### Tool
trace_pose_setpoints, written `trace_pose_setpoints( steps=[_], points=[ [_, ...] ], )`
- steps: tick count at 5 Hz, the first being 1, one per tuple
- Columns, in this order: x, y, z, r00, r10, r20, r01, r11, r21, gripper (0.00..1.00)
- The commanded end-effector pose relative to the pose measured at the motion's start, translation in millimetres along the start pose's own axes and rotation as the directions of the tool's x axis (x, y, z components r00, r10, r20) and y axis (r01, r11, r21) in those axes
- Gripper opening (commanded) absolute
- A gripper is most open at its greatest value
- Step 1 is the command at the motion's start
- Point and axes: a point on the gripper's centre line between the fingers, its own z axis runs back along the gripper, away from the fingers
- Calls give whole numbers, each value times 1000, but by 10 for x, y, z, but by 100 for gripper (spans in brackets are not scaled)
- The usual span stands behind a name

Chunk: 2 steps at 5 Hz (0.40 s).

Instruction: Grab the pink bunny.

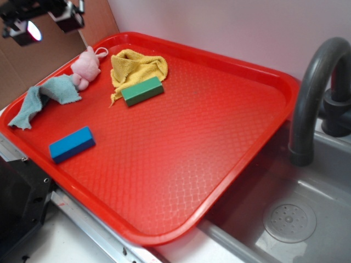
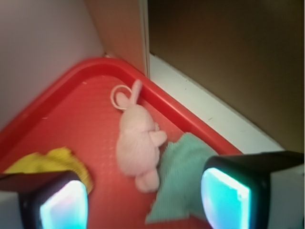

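The pink bunny (image 1: 84, 67) lies in the far left corner of the red tray (image 1: 219, 131), its white loop string toward the tray rim. In the wrist view the pink bunny (image 2: 138, 140) lies lengthwise, ears pointing away, with the teal cloth (image 2: 183, 179) touching its right side. My gripper (image 2: 145, 202) hangs open above the tray, short of the bunny, its fingers (image 2: 64, 202) spread wide with nothing between them. From the exterior view only part of the gripper (image 1: 44, 16) shows at the top left, above the bunny.
A mustard-yellow cloth (image 1: 137, 67) lies beside the bunny with a green block (image 1: 142, 90) on its edge. A blue block (image 1: 72, 144) sits near the tray's left rim. A cardboard wall (image 1: 49, 49) stands behind the corner. A sink (image 1: 285, 213) and dark faucet (image 1: 318, 82) are at right.
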Motion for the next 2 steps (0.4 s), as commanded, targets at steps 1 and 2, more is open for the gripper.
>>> trace_pose_setpoints(
  steps=[1, 2],
  points=[
    [352, -81, -526, 998, -45, -46, 44, 999, -23, 100],
    [223, -165, -776, 981, -115, -156, 101, 990, -95, 100]
  ],
)
